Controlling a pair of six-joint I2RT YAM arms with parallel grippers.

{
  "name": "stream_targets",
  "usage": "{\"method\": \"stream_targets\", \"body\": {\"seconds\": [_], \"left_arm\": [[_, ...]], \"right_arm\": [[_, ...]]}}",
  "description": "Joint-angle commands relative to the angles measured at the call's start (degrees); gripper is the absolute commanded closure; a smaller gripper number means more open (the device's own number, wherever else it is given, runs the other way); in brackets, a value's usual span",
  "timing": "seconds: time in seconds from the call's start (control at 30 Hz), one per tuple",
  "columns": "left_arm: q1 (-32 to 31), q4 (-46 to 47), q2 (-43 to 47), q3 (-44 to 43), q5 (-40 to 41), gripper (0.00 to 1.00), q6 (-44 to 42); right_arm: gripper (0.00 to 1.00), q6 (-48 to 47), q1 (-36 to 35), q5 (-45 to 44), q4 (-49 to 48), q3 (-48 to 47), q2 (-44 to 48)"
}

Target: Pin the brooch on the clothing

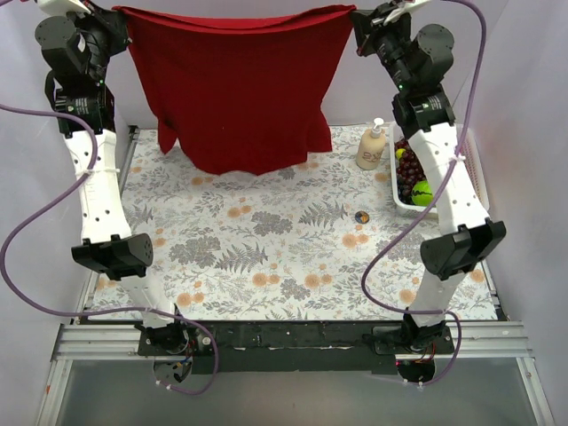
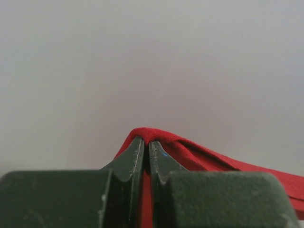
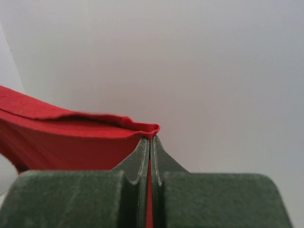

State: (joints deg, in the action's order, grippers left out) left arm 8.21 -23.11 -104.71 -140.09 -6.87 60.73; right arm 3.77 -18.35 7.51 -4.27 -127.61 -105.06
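Top external is showing the left hand [image 1: 117, 12] and right hand [image 1: 359, 18] clamping upper corners of the clothing [image 1: 240, 89], spreading it. The brooch [image 1: 361, 216] is lying apart on the worktop [image 1: 266, 266], so laying the garment flat is probably coming next.

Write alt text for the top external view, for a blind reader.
Two robot arms hold a dark red T-shirt stretched up between them, the left gripper and right gripper each shut on an upper corner. The tiny brooch lies apart on the floral table.
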Motion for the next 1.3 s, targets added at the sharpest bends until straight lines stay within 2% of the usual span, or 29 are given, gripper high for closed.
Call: {"method": "stream_targets", "body": {"seconds": [0.0, 0.13, 0.33, 0.47, 0.67, 0.97, 1.1, 1.2, 1.27], "left_arm": [[0.41, 3.52, 10.72, 0.95, -3.41, 1.0, 0.18], [0.49, 2.02, 18.03, 6.75, -3.85, 1.0, -0.87], [0.41, 0.61, 28.57, 14.93, -3.23, 1.0, -1.14], [-0.29, -0.17, 32.88, 18.45, -2.79, 1.0, -1.23], [-1.79, -1.05, 34.92, 19.94, -2.18, 1.0, -1.31], [-1.97, -4.48, 29.22, 21.09, -2.62, 1.0, -2.11], [-1.97, -1.5, 26.49, 23.98, -1.83, 1.0, -2.28], [-1.79, 0.44, 23.07, 24.34, -1.65, 1.0, -1.76], [-1.79, 1.83, 19.47, 22.85, -2.35, 1.0, -1.06]], "right_arm": [[0.99, -0.44, 0.42, -0.22, -6.19, 5.34, 12.75], [0.99, 1.06, 0.33, 1.28, -4.08, 10.88, 19.96], [0.99, 2.29, 0.24, 3.04, 0.84, 14.14, 29.72], [0.99, 2.47, 0.24, 3.21, 3.13, 16.25, 34.9], [0.99, 1.59, 0.24, 3.3, 6.64, 17.66, 37.2], [0.99, 0.98, 0.24, 2.87, 8.5, 20.91, 32.56], [0.99, 0.63, 0.24, 1.81, 6.47, 22.41, 28.6], [0.99, 0.63, 0.33, 1.63, 5.86, 19.69, 23.33], [0.99, 0.8, 0.24, 1.02, 7.08, 13.75, 17.82]]}}
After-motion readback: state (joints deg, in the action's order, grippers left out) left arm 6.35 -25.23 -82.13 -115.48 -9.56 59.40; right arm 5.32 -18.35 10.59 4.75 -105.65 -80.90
